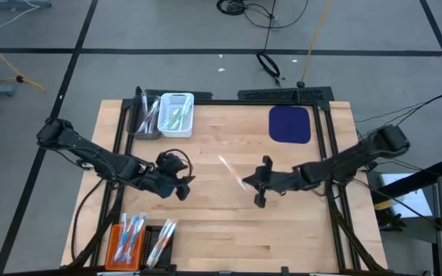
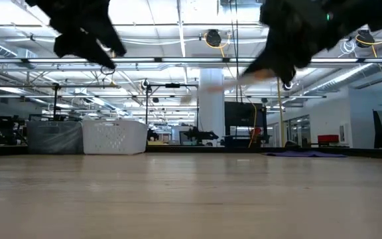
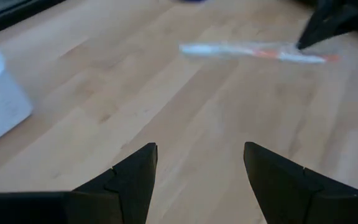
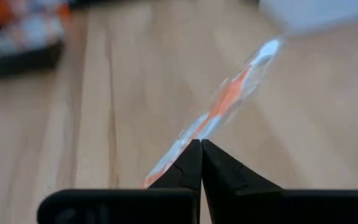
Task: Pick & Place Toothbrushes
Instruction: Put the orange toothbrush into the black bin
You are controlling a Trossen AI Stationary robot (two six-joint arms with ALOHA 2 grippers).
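Right gripper [image 1: 245,182], mid-frame in the high view, has its fingers pinched together on one toothbrush [image 1: 232,172], a clear stick with an orange streak, and holds it above the table [image 1: 298,230]; in the right wrist view the stick runs forward from the closed tips [image 4: 199,163]. Left gripper [image 1: 184,182] hangs just left of centre, jaws spread wide, nothing between its fingers [image 3: 135,171], the brush lying crosswise ahead of it. We read this as a carry or a handover in mid-air, and we can't tell which. Grip sits at one end of the stick, so it will lever easily: we'd keep the wrist steady and move slowly. If we hand over, the left fingers should straddle the free middle before the right lets go. Remaining toothbrushes sit in the orange tray [image 1: 116,244] and black tray [image 1: 156,244] at lower left; the white basket [image 1: 176,113] and grey basket [image 1: 146,116] at upper left hold some too. We'd release low over the rim, not from height.
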